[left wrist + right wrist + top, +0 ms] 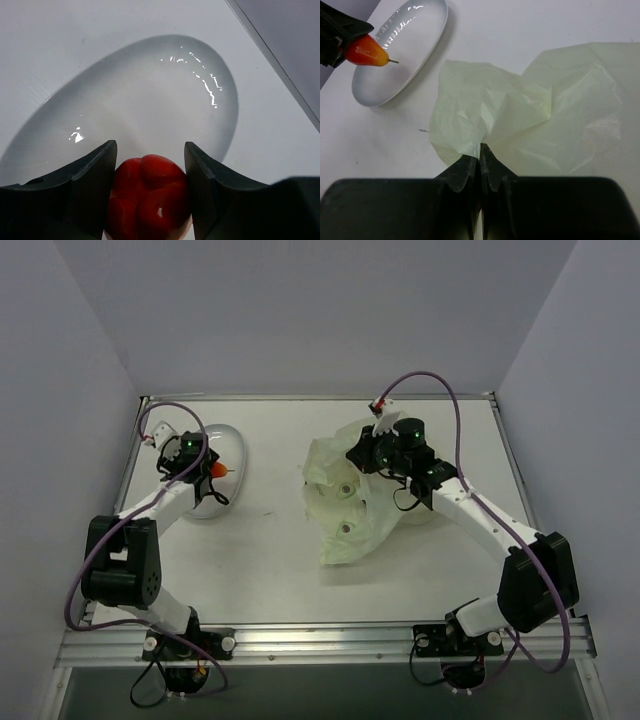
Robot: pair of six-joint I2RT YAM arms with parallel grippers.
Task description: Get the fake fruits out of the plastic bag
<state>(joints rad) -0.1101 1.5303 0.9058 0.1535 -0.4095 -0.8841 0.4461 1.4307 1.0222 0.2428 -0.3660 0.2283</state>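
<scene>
Above the dish (150,100), left gripper (150,148) clamps half-hidden fake fruit (147,195); right gripper (480,151) pinches bag (545,115).

No writing, label, brand, number or sign can be read anywhere in these views.

The fake fruit (147,197) is smooth, glossy red plastic with small glints. The dish (150,100) is white and highly glossy, like glaze. The plastic bag (535,110) is thin, pale yellow-green film, crinkled and faintly translucent. The left gripper (150,150) and right gripper (480,152) have fingers of matt black plastic. The table (270,540) is smooth matt white. The rail (320,640) along its near edge is ribbed bare metal.
</scene>
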